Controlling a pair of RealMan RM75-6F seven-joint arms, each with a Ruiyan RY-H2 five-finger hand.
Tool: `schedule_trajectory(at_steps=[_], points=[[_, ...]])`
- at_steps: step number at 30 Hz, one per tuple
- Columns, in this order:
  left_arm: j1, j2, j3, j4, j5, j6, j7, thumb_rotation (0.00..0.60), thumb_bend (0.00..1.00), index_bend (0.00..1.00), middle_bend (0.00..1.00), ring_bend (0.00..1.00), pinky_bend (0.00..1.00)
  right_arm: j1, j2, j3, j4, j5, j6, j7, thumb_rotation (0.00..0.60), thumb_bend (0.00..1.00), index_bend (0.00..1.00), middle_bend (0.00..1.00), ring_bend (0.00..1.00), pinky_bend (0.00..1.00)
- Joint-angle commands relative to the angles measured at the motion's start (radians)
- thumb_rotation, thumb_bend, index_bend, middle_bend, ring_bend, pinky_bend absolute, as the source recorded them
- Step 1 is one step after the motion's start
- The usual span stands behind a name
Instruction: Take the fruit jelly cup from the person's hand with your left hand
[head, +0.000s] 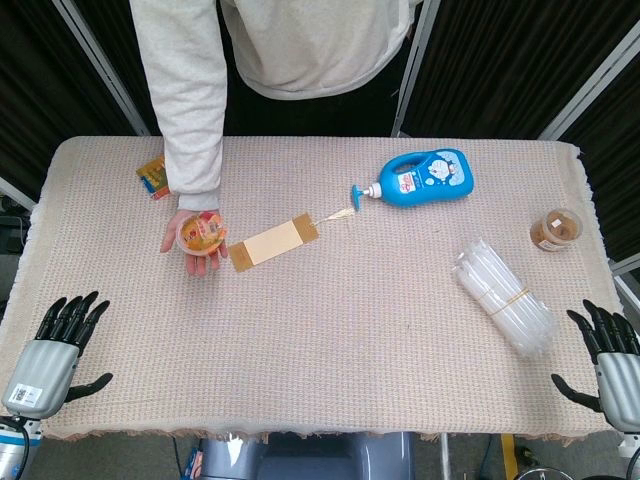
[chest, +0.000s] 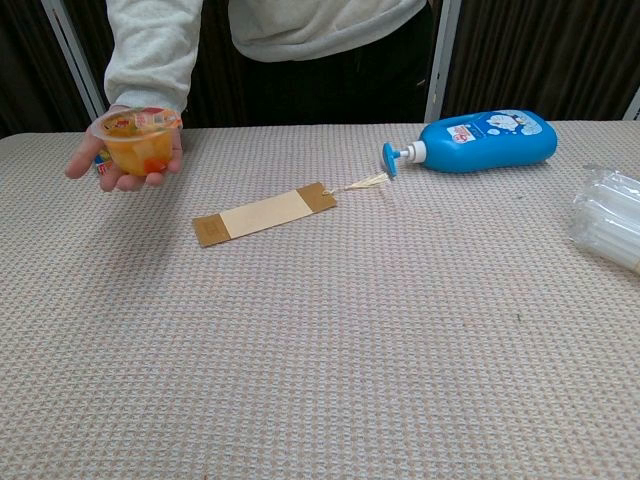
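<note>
A fruit jelly cup (head: 201, 233) (chest: 137, 137) with orange contents sits upright on the person's open palm (head: 192, 248) (chest: 120, 165), held above the table's far left part. My left hand (head: 62, 345) hovers above the table's near left corner, fingers spread, holding nothing, well short of the cup. At the near right edge my right hand (head: 610, 358) hovers the same way, fingers apart and empty. Neither hand shows in the chest view.
A flat brown card (head: 272, 243) (chest: 265, 213) lies just right of the person's hand. Further right lie a blue pump bottle (head: 424, 178) (chest: 480, 141), a bundle of clear tubes (head: 503, 295) (chest: 610, 229) and a small brown-filled jar (head: 556, 230). An orange packet (head: 153, 175) sits behind the sleeve.
</note>
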Motion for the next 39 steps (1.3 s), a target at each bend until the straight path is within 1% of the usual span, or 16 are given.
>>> schedule_trajectory(at_steps=[1, 10, 15, 19, 23, 25, 26, 29, 31, 32, 34, 35, 39], points=[[0.0, 0.0, 0.0, 0.0, 0.0, -0.001, 0.0, 0.6, 0.0, 0.01, 0.0, 0.0, 0.0, 0.0, 0.0, 0.0, 0.0, 0.0, 0.0, 0.0, 0.6, 0.11, 0.12, 0.0, 0.0, 0.0], [-0.002, 0.003, 0.001, -0.004, 0.001, -0.006, 0.007, 0.6, 0.0, 0.01, 0.0, 0.0, 0.0, -0.002, 0.001, 0.0, -0.001, -0.001, 0.003, 0.0, 0.6, 0.11, 0.12, 0.0, 0.0, 0.0], [-0.011, 0.009, -0.007, -0.021, -0.015, -0.021, 0.006, 0.6, 0.0, 0.01, 0.0, 0.0, 0.0, 0.0, 0.0, -0.001, -0.002, -0.002, 0.0, -0.004, 0.6, 0.11, 0.12, 0.0, 0.0, 0.0], [-0.044, 0.036, -0.034, -0.074, -0.058, -0.068, 0.011, 0.6, 0.0, 0.01, 0.0, 0.0, 0.0, 0.0, 0.0, -0.001, -0.004, 0.001, -0.002, -0.008, 0.6, 0.11, 0.12, 0.0, 0.0, 0.0], [-0.099, 0.071, -0.088, -0.131, -0.12, -0.129, 0.057, 0.6, 0.0, 0.01, 0.0, 0.0, 0.0, 0.001, 0.0, -0.001, -0.004, 0.004, -0.005, -0.005, 0.6, 0.11, 0.12, 0.0, 0.0, 0.0], [-0.139, 0.085, -0.126, -0.163, -0.175, -0.175, 0.093, 0.6, 0.0, 0.01, 0.0, 0.0, 0.0, 0.0, 0.002, 0.0, -0.004, 0.006, -0.006, -0.001, 0.6, 0.11, 0.12, 0.0, 0.0, 0.0], [-0.15, 0.088, -0.136, -0.172, -0.191, -0.188, 0.102, 0.6, 0.0, 0.01, 0.0, 0.0, 0.0, 0.0, 0.002, 0.0, -0.004, 0.007, -0.006, 0.0, 0.6, 0.11, 0.12, 0.0, 0.0, 0.0], [-0.239, 0.103, -0.207, -0.226, -0.325, -0.293, 0.169, 0.6, 0.04, 0.01, 0.0, 0.0, 0.0, 0.001, 0.003, -0.002, -0.005, 0.004, -0.007, 0.001, 0.6, 0.11, 0.12, 0.0, 0.0, 0.0], [-0.297, 0.109, -0.246, -0.25, -0.423, -0.355, 0.224, 0.6, 0.04, 0.01, 0.0, 0.0, 0.0, 0.001, 0.004, -0.003, -0.006, 0.002, -0.008, -0.001, 0.6, 0.11, 0.12, 0.0, 0.0, 0.0], [-0.312, 0.107, -0.256, -0.254, -0.446, -0.368, 0.238, 0.6, 0.04, 0.01, 0.0, 0.0, 0.0, 0.001, 0.004, -0.004, -0.007, 0.003, -0.009, -0.001, 0.6, 0.11, 0.12, 0.0, 0.0, 0.0], [-0.368, 0.096, -0.286, -0.259, -0.533, -0.407, 0.297, 0.6, 0.04, 0.01, 0.0, 0.0, 0.0, -0.001, 0.005, -0.003, -0.01, 0.006, -0.009, 0.002, 0.6, 0.11, 0.12, 0.0, 0.0, 0.0], [-0.409, 0.083, -0.301, -0.257, -0.596, -0.43, 0.348, 0.6, 0.04, 0.01, 0.0, 0.0, 0.0, -0.002, 0.006, -0.003, -0.012, 0.009, -0.009, 0.005, 0.6, 0.11, 0.12, 0.0, 0.0, 0.0], [-0.519, 0.035, -0.331, -0.244, -0.772, -0.453, 0.491, 0.6, 0.04, 0.02, 0.0, 0.0, 0.0, 0.0, 0.009, -0.002, -0.012, 0.016, -0.017, 0.016, 0.6, 0.11, 0.12, 0.0, 0.0, 0.0]])
